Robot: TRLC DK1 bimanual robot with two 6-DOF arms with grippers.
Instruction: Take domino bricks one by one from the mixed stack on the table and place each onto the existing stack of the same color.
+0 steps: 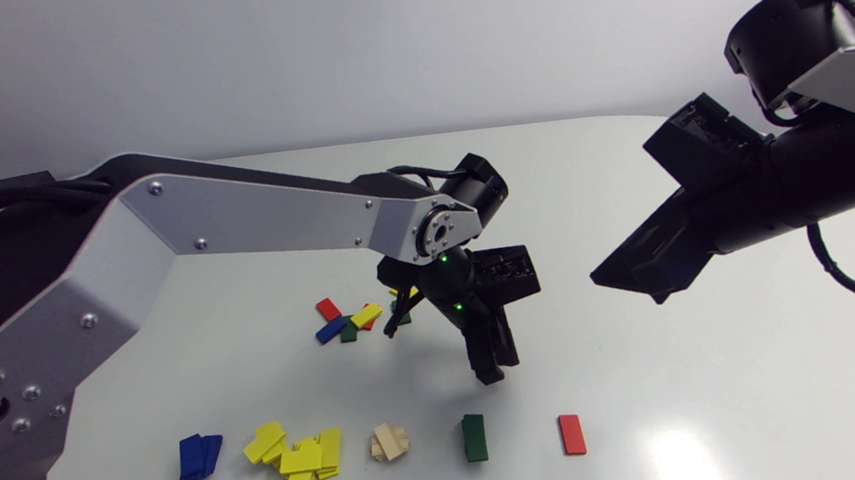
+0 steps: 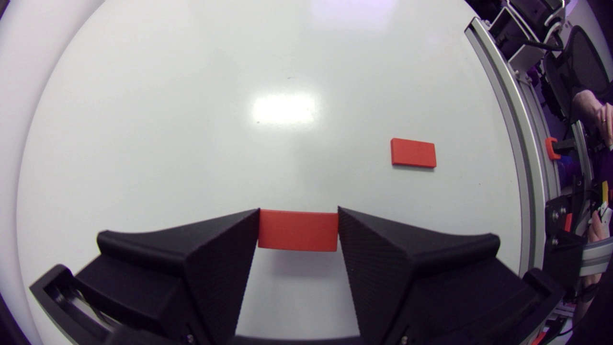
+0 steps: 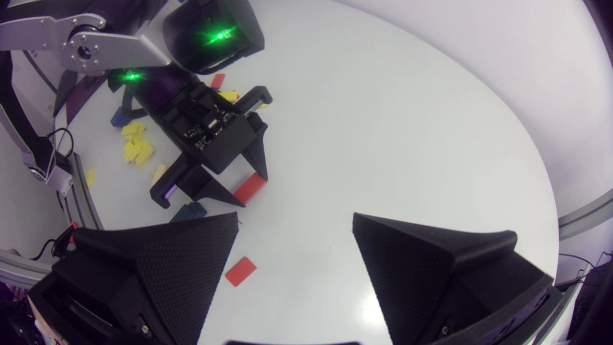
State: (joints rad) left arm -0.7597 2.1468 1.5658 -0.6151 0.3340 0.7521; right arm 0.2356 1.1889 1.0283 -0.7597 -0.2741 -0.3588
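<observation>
The left pincer (image 2: 298,213) holds a red brick (image 2: 298,231) by its two short ends, over the table (image 2: 191,120). The red stack (image 2: 413,153) lies flat ahead of the pincer, off to one side and apart from it. The mixed stack (image 1: 349,322) lies behind the left arm. The right pincer (image 3: 295,215) hangs wide open, well apart from all the bricks.

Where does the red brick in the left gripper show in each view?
Head view: not visible, hidden by the left gripper.
Left wrist view: held brick clamped between its own fingers.
Right wrist view: held brick between the left gripper's fingers, ahead of the right gripper.
Landmark: the lone red brick, lying flat nearby in all three views.
</observation>
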